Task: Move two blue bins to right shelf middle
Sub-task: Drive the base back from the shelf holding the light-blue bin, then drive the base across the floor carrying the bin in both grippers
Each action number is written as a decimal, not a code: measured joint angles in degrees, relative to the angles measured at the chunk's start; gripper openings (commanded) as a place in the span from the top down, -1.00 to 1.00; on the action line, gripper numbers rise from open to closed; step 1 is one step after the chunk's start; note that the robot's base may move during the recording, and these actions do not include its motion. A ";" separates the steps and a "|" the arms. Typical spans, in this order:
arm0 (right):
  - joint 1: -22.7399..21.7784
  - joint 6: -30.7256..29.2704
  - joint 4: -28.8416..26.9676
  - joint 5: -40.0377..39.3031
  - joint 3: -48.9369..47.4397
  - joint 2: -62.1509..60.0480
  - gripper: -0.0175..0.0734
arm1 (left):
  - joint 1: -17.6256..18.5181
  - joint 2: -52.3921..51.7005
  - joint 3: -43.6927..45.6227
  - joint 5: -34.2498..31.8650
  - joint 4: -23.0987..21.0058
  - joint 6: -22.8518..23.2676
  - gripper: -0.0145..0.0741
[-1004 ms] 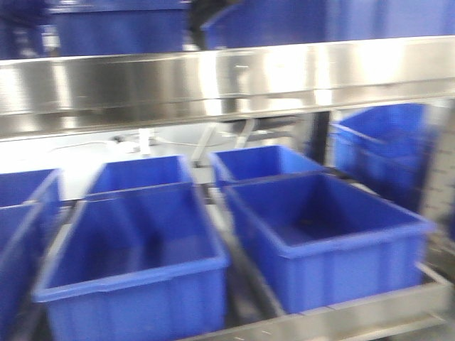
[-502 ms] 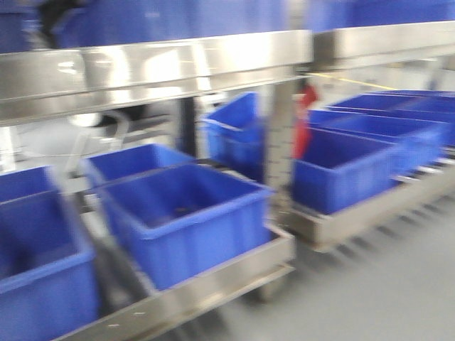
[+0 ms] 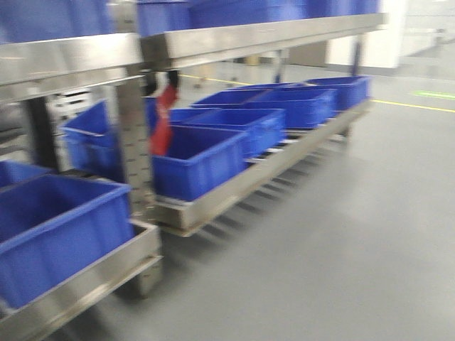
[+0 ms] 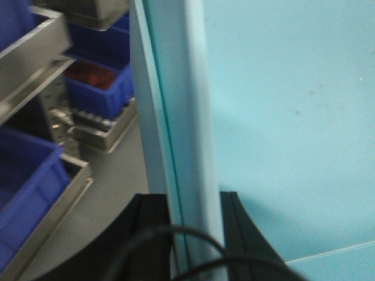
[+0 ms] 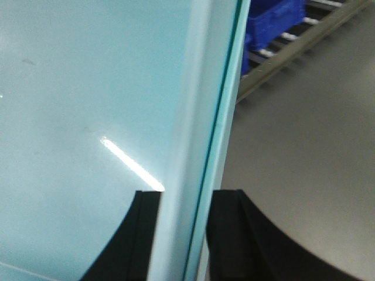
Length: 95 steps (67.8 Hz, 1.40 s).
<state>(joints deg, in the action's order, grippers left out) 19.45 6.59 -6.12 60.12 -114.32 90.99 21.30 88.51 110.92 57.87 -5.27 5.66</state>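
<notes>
Gripped: pale blue bin
Rim clamped by left gripper and right gripper; dark blue crates nearby

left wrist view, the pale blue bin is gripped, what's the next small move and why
Probably swing a little to the right. The left gripper and right gripper each have jaws shut on the pale bin, yet in the front view the right rack's steel rail runs off at an angle, not square ahead.

Nothing legible anywhere: no readable text, label, brand, number or sign on bins or blurred crates.
</notes>
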 measured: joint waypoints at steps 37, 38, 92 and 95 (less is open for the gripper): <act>0.00 0.00 0.10 0.00 0.00 0.00 0.95 | 0.00 0.08 0.00 -0.09 -0.04 0.00 0.92; 0.00 0.00 0.10 0.00 0.00 0.00 0.95 | 0.00 0.08 0.00 -0.09 -0.04 0.00 0.92; 0.00 0.00 0.10 0.00 0.00 0.00 0.95 | 0.00 0.08 0.00 -0.09 -0.04 0.00 0.92; 0.00 0.00 0.10 0.00 0.00 0.00 0.95 | 0.00 0.08 0.00 -0.09 -0.04 0.00 0.92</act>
<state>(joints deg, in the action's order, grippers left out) 19.45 6.59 -6.01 60.12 -114.32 90.99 21.30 88.59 110.92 57.78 -5.31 5.66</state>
